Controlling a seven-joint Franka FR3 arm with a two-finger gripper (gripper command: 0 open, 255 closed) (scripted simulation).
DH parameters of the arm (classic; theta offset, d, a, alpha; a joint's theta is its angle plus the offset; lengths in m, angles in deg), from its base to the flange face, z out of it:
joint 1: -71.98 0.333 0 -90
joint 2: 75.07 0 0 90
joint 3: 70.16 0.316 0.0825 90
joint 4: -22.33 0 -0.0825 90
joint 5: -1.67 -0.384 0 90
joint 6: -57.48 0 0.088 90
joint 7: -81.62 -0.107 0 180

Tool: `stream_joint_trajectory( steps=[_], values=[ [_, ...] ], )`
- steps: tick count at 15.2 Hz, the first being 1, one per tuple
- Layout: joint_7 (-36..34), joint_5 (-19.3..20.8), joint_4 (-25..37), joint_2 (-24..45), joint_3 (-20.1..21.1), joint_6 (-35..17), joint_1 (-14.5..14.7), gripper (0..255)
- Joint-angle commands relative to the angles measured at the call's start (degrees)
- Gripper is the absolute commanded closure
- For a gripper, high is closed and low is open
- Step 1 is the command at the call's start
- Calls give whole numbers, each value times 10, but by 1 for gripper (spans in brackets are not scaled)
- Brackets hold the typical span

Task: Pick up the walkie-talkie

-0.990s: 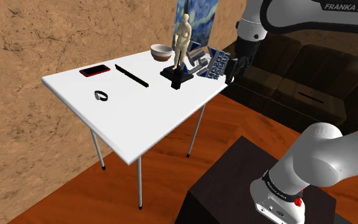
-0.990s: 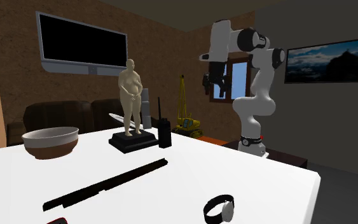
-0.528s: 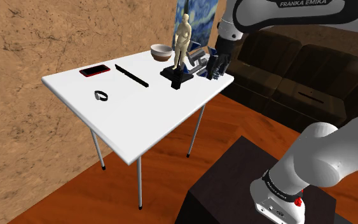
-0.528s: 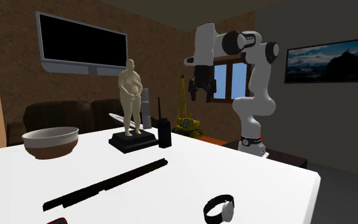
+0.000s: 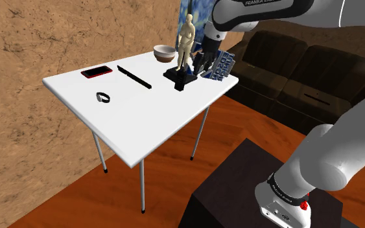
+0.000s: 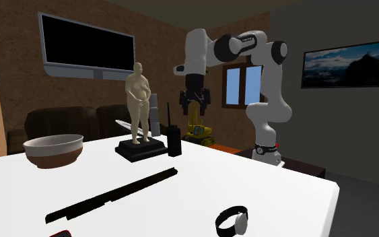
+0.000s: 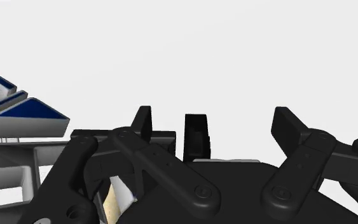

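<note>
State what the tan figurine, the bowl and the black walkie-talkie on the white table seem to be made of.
Tan standing human figurine: even matte beige, no grain; wood, resin or clay, cannot tell.
Round bowl, off-white inside and brown outside: smooth and two-toned like a glaze; possibly ceramic.
Black upright walkie-talkie with thin antenna: flat dull black; likely plastic, not certain.

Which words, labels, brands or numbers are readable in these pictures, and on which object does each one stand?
"FRANKA EMIKA": dark letters on the white robot arm, at the shoulder view's top edge.
White letters on the blue-and-white lettered object: too blurred to read.
Small print on the dark band around the arm's base: too small to read.
The second exterior view and the wrist view: no readable text.
</note>
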Motion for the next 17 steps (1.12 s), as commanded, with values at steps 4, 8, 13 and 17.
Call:
stream_joint_trajectory(
  steps=[4, 8, 13, 17],
  values=[
    [62, -60, 107, 109, -9, -11, -1, 0],
    [81, -79, 129, 143, -8, -25, -4, 0],
    [89, -84, 102, 151, -7, -60, -4, 0],
    [90, -85, 99, 152, -7, -64, -4, 255]
  ],
)
